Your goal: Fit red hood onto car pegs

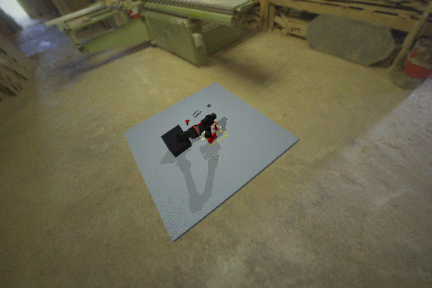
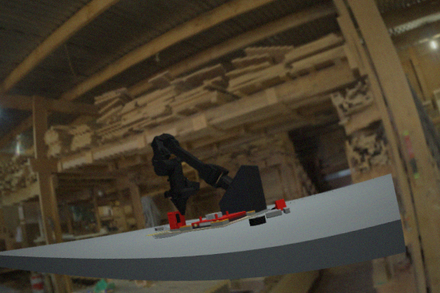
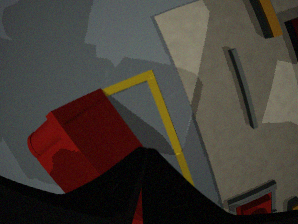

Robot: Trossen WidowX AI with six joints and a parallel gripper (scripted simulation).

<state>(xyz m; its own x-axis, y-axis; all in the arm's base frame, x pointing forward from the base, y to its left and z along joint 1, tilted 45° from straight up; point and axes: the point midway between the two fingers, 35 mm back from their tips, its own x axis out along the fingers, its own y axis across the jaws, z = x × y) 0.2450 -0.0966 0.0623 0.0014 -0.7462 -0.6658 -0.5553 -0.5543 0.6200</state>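
Observation:
The red hood (image 1: 212,138) (image 2: 174,220) (image 3: 92,135) stands tipped on the table at the jig board's end, by the yellow outline; in the exterior view a dark opening shows in its side. My gripper (image 2: 183,212) (image 3: 145,155) is shut, with its fingertips down right beside the hood. A thin red strip shows between the fingers in the wrist view; nothing looks gripped. The red chassis (image 2: 236,216) lies on the pale jig board (image 3: 217,75), with the grey engine block (image 2: 214,216) on it and short red pegs sticking up. Corner holes cannot be made out.
The yellow outline (image 3: 165,117) runs beside the jig board. A small red part (image 1: 187,121) (image 2: 280,204) and a black block (image 2: 257,221) lie near the arm's base. A small ring (image 1: 216,157) lies beyond the outline.

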